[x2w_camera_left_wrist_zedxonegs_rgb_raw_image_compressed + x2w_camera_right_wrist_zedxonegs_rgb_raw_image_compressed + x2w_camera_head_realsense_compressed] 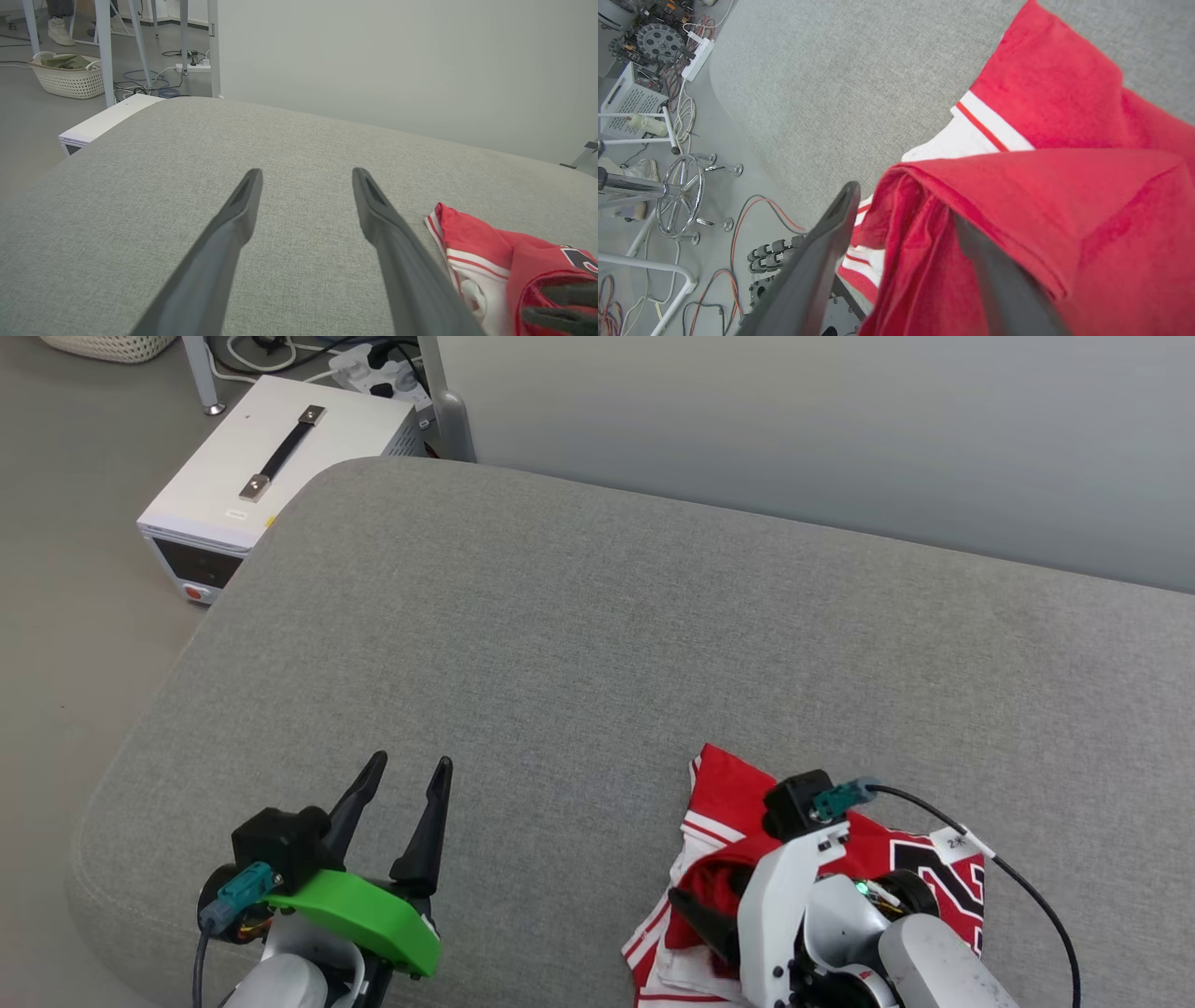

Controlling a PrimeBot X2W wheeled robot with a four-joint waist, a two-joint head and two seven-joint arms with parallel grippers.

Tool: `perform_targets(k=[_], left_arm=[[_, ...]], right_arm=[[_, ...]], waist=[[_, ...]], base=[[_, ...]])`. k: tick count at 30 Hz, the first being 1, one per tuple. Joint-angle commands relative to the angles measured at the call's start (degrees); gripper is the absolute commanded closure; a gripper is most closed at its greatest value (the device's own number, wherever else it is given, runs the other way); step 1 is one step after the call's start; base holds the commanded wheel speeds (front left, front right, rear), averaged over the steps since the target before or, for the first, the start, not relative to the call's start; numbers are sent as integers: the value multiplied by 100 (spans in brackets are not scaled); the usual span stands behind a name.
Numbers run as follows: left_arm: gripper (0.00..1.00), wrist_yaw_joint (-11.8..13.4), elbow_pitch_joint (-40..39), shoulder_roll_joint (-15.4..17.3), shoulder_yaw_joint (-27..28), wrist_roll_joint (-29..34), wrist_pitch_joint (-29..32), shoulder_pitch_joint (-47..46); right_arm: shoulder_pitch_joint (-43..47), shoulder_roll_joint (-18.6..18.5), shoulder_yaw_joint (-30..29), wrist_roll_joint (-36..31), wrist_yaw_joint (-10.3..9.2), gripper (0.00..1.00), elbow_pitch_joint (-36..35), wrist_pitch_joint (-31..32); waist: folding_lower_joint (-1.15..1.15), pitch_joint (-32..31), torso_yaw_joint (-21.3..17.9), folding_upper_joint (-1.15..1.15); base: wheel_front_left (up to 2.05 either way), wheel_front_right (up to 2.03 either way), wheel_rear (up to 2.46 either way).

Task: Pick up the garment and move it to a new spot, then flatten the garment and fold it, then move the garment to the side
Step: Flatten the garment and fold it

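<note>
- The right tool, at 5 o'clock in the head view, is standing spread wide and unclenched. One dark finger is lying bare beside the cloth and the other is sitting under a red fold, so a ridge of fabric is bunching between them.
- The left tool, at 7 o'clock, is gaping just as wide and gripping nothing, with its fingers pointing toward 12 o'clock over bare grey fabric.
- The garment is lying crumpled at 5 o'clock, near the front edge of the worktop and partly under the right arm.
- One red corner is pointing toward 11 o'clock, the white striped trim is facing 7 o'clock, and the black-and-white lettering is showing at 3 o'clock. Bunched like this, it is giving no clear long axis.
- Counting: one garment, two tools.
- Past the worktop's corner at 10 o'clock, one white box with a black handle is sitting on the floor.
- Farther off, one white basket is standing on that floor.
</note>
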Motion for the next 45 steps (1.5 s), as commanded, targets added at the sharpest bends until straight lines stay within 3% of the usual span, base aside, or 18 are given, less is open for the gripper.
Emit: perform_targets(k=[1, 10, 16, 26, 29, 35, 45], left_arm=[[0, -28, 20, -22, 2, 19, -29, -124], [0, -8, 41, 1, 8, 16, -29, -148], [0, 3, -10, 22, 9, 14, -30, -128], [0, 49, -209, -61, 140, 62, -32, -71], [0, 52, -330, -143, 284, 149, -33, -21], [0, -3, -576, -379, 669, 495, -33, 136], [0, -316, -740, -960, 1373, 1027, -33, 530]], right_arm=[[-102, -52, 94, -89, -3, 0, 16, -37], [-385, -300, 593, -123, -3, 0, 135, -227], [-641, -669, 672, 23, -3, 0, -104, -765], [-787, -1872, 132, -495, -3, 0, -648, -2157], [-569, -2014, -345, -608, -3, 0, -798, -2620], [157, -1946, -1292, -702, -3, 0, -1208, -3317], [1220, -1267, -2136, -925, -3, 0, -1964, -4243]], waist=[[0, -10, -13, 0], [0, -70, -209, 0], [0, -129, -489, 0], [0, -178, -1052, 0], [0, -176, -1207, 0], [0, -135, -1478, 0], [0, -137, -1679, 0]], base=[[0, 0, 0], [0, 0, 0], [0, 0, 0], [0, 0, 0], [0, 0, 0], [0, 0, 0], [0, 0, 0]])
